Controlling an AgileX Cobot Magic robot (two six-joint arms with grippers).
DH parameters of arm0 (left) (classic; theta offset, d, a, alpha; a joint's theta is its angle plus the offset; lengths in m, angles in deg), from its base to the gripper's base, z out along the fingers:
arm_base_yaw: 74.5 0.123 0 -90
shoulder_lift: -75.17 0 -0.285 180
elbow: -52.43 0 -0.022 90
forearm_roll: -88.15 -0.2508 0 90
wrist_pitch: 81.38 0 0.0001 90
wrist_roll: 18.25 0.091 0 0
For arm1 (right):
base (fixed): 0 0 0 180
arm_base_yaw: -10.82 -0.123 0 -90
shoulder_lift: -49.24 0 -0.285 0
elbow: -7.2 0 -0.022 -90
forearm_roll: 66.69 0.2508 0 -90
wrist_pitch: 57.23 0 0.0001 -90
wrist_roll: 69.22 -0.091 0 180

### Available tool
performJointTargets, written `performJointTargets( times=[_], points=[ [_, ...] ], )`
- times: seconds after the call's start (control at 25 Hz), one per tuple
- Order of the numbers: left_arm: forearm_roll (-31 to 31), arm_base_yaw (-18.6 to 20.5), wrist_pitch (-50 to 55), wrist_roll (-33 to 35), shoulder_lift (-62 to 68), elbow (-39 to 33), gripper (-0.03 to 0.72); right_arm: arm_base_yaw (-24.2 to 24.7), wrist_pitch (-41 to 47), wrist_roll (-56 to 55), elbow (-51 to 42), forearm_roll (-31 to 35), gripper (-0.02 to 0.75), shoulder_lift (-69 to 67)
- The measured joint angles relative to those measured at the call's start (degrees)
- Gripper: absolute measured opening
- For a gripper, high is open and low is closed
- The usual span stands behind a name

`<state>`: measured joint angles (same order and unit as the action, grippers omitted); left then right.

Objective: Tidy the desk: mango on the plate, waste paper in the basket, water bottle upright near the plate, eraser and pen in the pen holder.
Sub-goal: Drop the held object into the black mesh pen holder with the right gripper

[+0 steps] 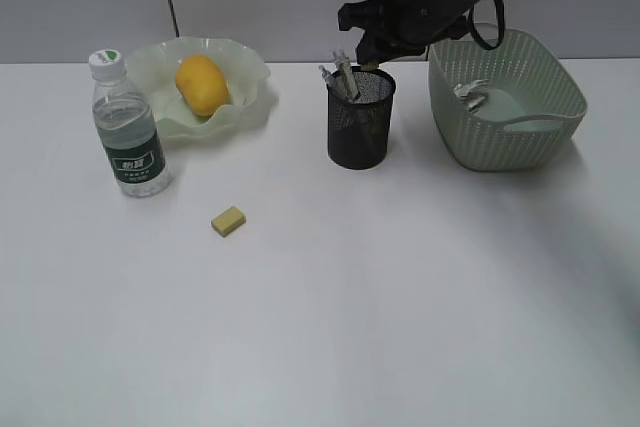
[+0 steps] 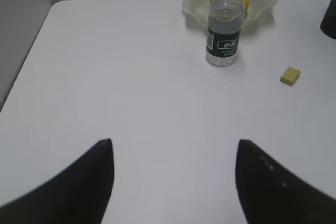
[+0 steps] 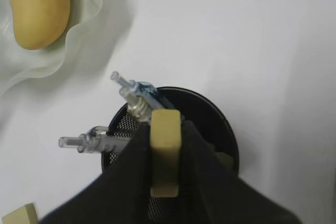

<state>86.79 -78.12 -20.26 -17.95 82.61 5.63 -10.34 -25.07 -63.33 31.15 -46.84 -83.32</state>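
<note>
My right gripper (image 1: 375, 59) (image 3: 165, 129) is shut on a yellow eraser (image 3: 165, 150) and holds it just above the open top of the black mesh pen holder (image 1: 360, 132) (image 3: 223, 124), which has pens (image 1: 342, 75) (image 3: 134, 95) in it. A second yellow eraser (image 1: 228, 220) (image 2: 290, 75) lies on the desk in front. The mango (image 1: 202, 84) sits in the ruffled green plate (image 1: 255, 82). The water bottle (image 1: 128, 127) (image 2: 226, 30) stands upright beside the plate. The waste paper (image 1: 470, 94) lies in the basket (image 1: 520, 137). My left gripper (image 2: 173, 150) is open and empty over bare desk.
The basket stands right beside the pen holder, under my right arm. A wall runs along the back of the desk (image 1: 400, 327). In the left wrist view the desk's left edge (image 2: 31, 51) meets a side wall.
</note>
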Motion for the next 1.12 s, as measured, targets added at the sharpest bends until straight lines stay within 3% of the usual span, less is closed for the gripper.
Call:
performJointTargets(
  times=[0.4,0.56,0.88,1.12],
  points=[
    [-0.1,0.0,0.0,0.0,0.0,0.0,0.547,-0.2,0.0,0.4,0.1,0.0,0.125,-1.1],
    [-0.1,0.0,0.0,0.0,0.0,0.0,0.547,-0.2,-0.6,0.4,0.1,0.0,0.166,-1.1],
    [-0.1,0.0,0.0,0.0,0.0,0.0,0.547,-0.2,-2.3,0.4,0.1,0.2,0.514,-1.1],
    [-0.2,0.0,0.0,0.0,0.0,0.0,0.547,-0.2,4.3,0.5,3.0,-0.6,0.554,-1.1]
  ],
)
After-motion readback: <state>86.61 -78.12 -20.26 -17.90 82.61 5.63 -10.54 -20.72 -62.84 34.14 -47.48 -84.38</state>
